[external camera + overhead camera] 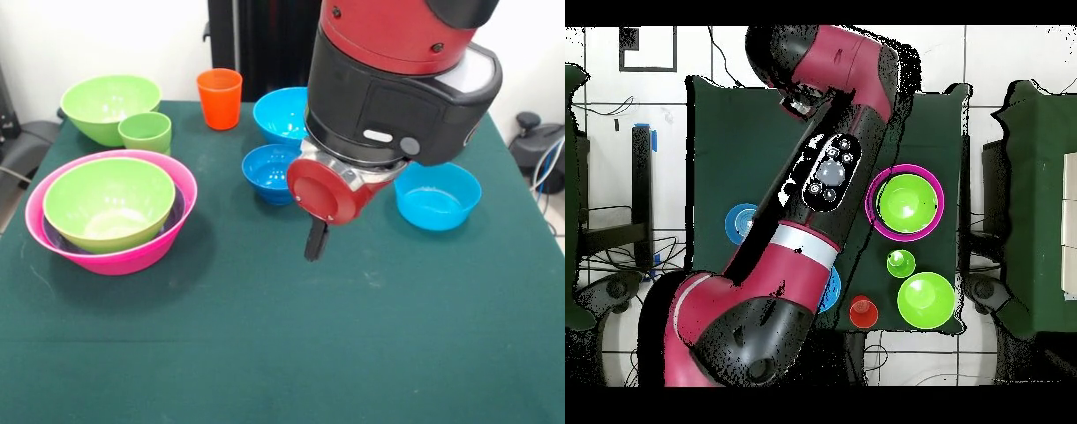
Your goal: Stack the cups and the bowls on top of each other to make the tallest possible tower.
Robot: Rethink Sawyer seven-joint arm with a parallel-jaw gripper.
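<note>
At the left, a wide pink bowl (pixel 115 262) holds a purple bowl (pixel 179 209), and a lime green bowl (pixel 110 201) sits inside that one. Overhead, this nested stack shows as a pink ring (pixel 940 190) around green. A second lime green bowl (pixel 108 104) stands at the back left, with the small light green cup (pixel 146 132) touching its front. The orange cup (pixel 219 99) stands upright behind the middle. Three blue bowls (pixel 281 113) (pixel 267 172) (pixel 437 196) sit separately. My gripper (pixel 315 240) hangs well above the cloth, right of the near blue bowl, with nothing seen in it.
The bulky red and black arm (pixel 397 79) covers part of the rear blue bowl and the middle of the table overhead (pixel 830 180). Green cloth (pixel 282 353) stretches toward the front edge. Chairs and cables stand beyond the table's sides.
</note>
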